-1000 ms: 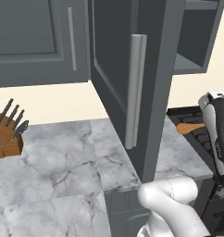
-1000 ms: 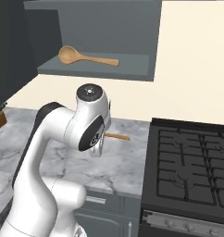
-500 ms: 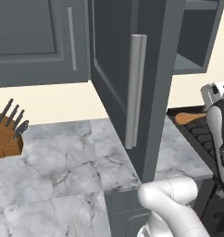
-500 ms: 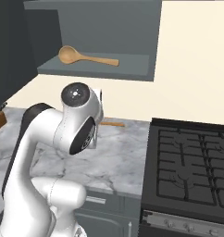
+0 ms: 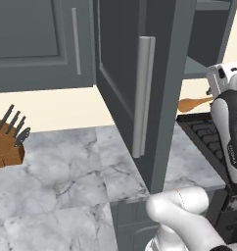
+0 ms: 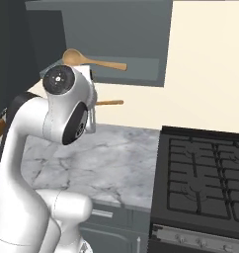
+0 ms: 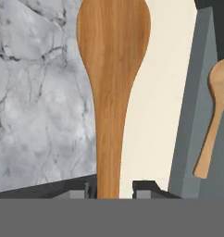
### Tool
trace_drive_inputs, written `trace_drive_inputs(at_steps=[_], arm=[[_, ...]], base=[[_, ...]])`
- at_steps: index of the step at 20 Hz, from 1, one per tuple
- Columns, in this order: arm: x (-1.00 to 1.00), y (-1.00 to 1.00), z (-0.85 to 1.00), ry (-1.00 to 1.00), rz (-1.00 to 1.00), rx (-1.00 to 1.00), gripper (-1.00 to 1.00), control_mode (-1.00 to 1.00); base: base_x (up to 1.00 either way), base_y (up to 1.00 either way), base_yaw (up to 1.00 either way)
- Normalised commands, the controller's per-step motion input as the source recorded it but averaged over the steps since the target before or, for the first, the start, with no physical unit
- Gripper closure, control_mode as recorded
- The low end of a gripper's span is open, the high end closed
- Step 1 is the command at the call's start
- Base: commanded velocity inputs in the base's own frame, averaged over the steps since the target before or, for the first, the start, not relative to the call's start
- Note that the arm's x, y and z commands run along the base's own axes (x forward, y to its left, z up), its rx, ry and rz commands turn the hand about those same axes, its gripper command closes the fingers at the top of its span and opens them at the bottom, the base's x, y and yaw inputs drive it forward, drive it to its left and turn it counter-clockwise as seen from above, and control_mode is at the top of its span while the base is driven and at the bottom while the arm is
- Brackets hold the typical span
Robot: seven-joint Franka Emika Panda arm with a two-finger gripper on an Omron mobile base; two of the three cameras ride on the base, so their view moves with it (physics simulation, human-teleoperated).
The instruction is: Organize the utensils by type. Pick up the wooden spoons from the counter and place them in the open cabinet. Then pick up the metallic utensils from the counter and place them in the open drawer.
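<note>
- The two-finger gripper (image 7: 115, 189) is clamped on the handle of an orange-brown wooden spoon with an oval bowl (image 7: 111, 69), one dark finger tip (image 7: 142, 187) on either side of the handle.
- Measured from the tall dark grey cabinet (image 5: 164, 73), this held spoon (image 6: 109, 103) hangs in the air just below its open shelf, above the white-grey veined marble counter (image 6: 111, 163).
- A second orange-brown wooden spoon (image 6: 92, 60) lies on that cabinet shelf (image 6: 136, 74).
- In the left base view the held spoon's bowl (image 5: 191, 104) pokes out beside the cabinet's open door.
- A wooden knife block with black-handled knives (image 5: 8, 142) stands on the counter well left of the cabinet door.
- A black stove (image 6: 205, 183) adjoins the counter below the cabinet's right side.
</note>
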Motion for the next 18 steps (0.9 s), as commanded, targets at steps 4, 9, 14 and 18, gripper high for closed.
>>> trace_drive_inputs(at_steps=[4,9,14,18], arm=[[0.27,0.01,0.80,-0.03,0.08,0.00,1.00,-1.00],[0.33,0.16,0.36,0.00,0.01,0.00,1.00,-1.00],[0.48,0.14,0.16,0.00,0.00,0.00,1.00,-1.00],[0.54,0.10,0.00,0.00,0.00,0.01,1.00,-1.00]], base=[[0.00,0.00,0.00],[0.00,0.00,0.00],[0.00,0.00,0.00],[0.00,0.00,0.00]])
